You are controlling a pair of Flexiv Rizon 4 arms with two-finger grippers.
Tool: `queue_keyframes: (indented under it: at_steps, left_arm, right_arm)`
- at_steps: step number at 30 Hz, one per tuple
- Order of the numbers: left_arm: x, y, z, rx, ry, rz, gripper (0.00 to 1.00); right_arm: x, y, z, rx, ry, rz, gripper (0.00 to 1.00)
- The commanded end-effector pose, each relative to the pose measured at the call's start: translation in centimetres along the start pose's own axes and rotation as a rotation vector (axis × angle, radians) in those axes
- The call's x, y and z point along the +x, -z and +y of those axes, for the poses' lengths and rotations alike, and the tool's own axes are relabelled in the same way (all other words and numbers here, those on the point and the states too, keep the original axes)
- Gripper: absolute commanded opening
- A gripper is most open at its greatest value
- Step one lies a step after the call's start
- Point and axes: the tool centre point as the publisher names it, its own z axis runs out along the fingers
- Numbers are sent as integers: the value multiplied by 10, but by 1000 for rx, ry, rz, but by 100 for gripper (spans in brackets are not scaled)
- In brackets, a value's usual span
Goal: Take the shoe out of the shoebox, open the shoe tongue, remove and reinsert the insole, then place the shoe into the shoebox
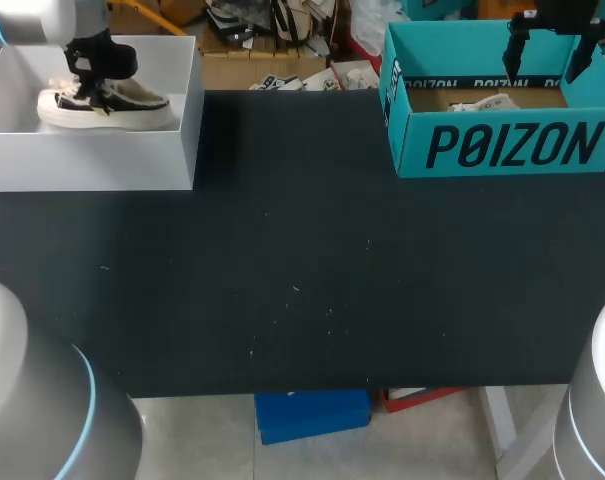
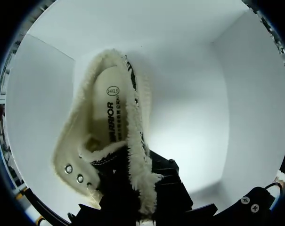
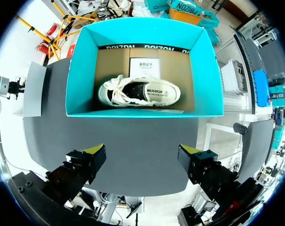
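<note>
At the far left, the left gripper [image 2: 142, 193] is down inside the white box [image 1: 92, 160]. It seems to be pinching one side of the shoe [image 2: 109, 127] at its fleece collar, though the yellow tips are hidden behind the fleece. The shoe rests on the box floor with its opening facing the wrist camera and the insole in place.

The likely trouble starts with this hold. The collar is soft and the grip is off to one side, so on lifting the shoe would probably swing toe-down or slide out of the pinch. Its sole is also close to the box wall. If it catches there, the light box could be dragged or tipped along with it.

The middle of the table [image 1: 302, 280] shows only dark cloth.

At the right stands the teal box [image 1: 502, 145] with another shoe [image 3: 140, 92] standing upright inside. The right gripper [image 3: 142, 153] hangs above the box's near wall, its fingers spread wide and holding nothing. A straight descent from there risks hitting that wall instead of the shoe.
</note>
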Motion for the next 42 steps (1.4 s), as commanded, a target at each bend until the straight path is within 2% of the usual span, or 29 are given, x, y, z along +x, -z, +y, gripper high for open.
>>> queue_keyframes:
  at_steps: [1, 7, 15, 21, 25, 30, 34, 42]
  left_arm:
    - [8, 18, 0, -3, -6, -9, 0]
    - [15, 40, 0, -14, -10, -28, 0]
    - [22, 85, -5, -39, 17, -85, 0]
    - [32, 136, -11, -29, 68, -133, 0]
    - [42, 174, -23, -36, 99, -176, 0]
    - [64, 217, -50, -41, 129, -216, 0]
    - [87, 242, -78, -47, 145, -237, 0]
    - [136, 265, -146, -49, 178, -243, 0]
  right_arm:
    - [0, 0, 0, 0, -1, 0, 100]
    - [0, 0, 0, 0, -1, 0, 100]
    - [0, 0, 0, 0, -1, 0, 100]
    - [0, 0, 0, 0, -1, 0, 100]
    - [0, 0, 0, 0, -1, 0, 100]
    - [0, 0, 0, 0, -1, 0, 100]
    - [0, 0, 0, 0, -1, 0, 100]
    - [0, 0, 0, 0, -1, 0, 100]
